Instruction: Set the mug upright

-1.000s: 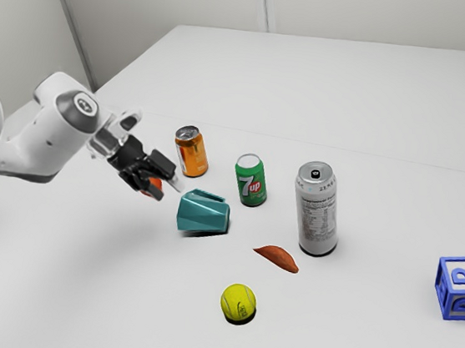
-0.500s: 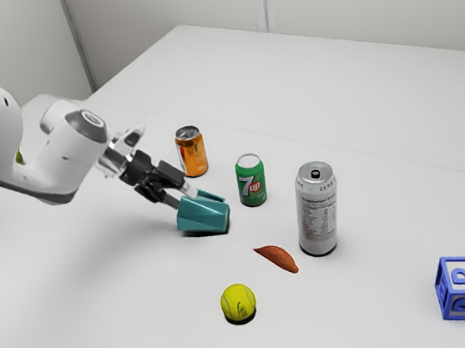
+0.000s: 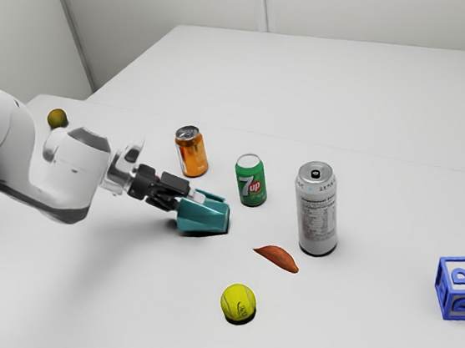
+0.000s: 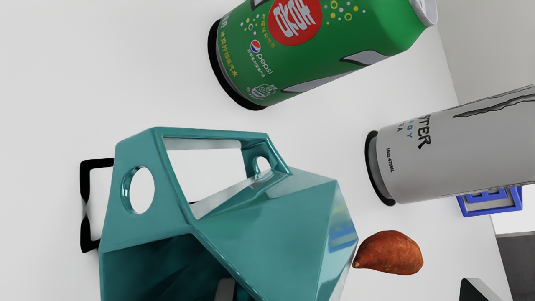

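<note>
See a teal, faceted mug [image 4: 267, 234] lying on its side on the white desk [image 3: 366, 332], with its mouth toward the arm and its angular handle [image 4: 213, 133] on the side of the green soda can [image 3: 251, 181]. At the mouth, find the black two-finger gripper [image 4: 350, 289] spread wide, with one fingertip inside the mug and the other outside, well apart from the wall and pinching nothing. Judge this as lining up a grasp on the mug's side wall, not yet a hold. Next, probably close on that wall, then lift a little and turn the mouth upward before setting down on the base; beware of slipping on the slanted facets or of swinging into the green can or the red-brown sweet potato [image 3: 277, 258] just beyond the base. Farther out, note a tall grey can [image 3: 317, 213], an orange can [image 3: 190, 152] and a yellow-green tennis ball [image 3: 239, 302]. Cannot tell how deep the inner finger reaches or whether touching the wall, with the interior dark and the lower part of the mug cut off in the wrist view. Cannot name the small brownish-green round object [image 3: 57, 118] behind the arm.
</note>
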`<action>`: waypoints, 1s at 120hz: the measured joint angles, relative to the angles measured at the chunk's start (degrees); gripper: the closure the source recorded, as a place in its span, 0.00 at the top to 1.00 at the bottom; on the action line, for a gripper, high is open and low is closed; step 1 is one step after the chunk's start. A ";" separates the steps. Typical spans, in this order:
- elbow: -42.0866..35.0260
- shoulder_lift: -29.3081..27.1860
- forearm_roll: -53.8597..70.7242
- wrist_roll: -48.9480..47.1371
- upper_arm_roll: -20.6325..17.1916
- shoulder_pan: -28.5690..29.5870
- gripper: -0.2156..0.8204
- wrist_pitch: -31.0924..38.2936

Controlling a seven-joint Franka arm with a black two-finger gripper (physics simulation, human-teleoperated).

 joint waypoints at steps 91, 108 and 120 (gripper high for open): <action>-0.01 -1.23 -2.85 11.28 -0.43 0.23 0.07 -1.62; -0.47 -4.58 -2.32 12.16 -0.40 -0.34 0.05 -1.30; -0.47 -8.98 1.29 11.59 -0.36 -0.96 0.04 -1.09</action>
